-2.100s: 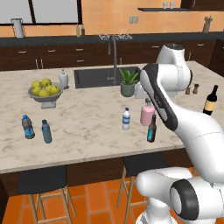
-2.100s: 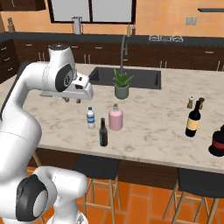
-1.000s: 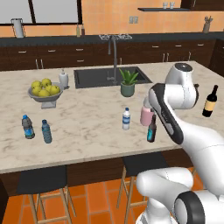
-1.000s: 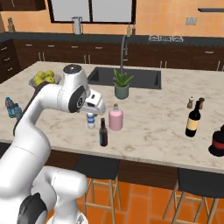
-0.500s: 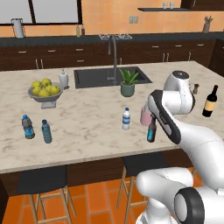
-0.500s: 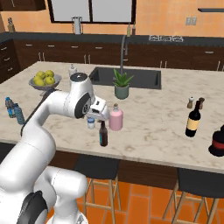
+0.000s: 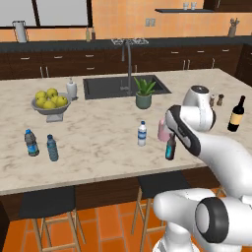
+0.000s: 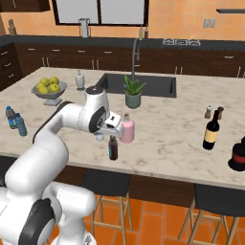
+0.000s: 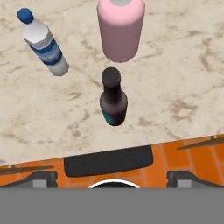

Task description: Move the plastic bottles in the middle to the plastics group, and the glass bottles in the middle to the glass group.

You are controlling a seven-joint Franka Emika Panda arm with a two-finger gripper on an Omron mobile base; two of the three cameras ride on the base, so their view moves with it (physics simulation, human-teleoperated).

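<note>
The jaws are open: in the hand view the fingertips show far apart at the bottom corners, though in both base views the gripper (image 8: 111, 125) is too small and masked by the wrist to read. It hangs above the slim dark bottle (image 9: 113, 101), which I take as the landmark.

Just behind the dark bottle, toward the sink, stands the pink bottle (image 9: 120, 29), close but apart from it. To the dark bottle's left, near yet separate, is the blue-capped water bottle (image 7: 142, 133). Far left of it along the counter (image 7: 98, 157) stand the two blue-capped bottles (image 7: 41, 145) of the plastics group; well to its right stands the wine bottle (image 8: 211, 130), the glass group. The dark bottle itself sits near the counter's front edge, with a stool (image 9: 108, 161) below.

The risks, as I judge them: a descent slightly toward the sink would clip the pink bottle, and a nudge outward could tip the narrow dark bottle off the front edge.
</note>
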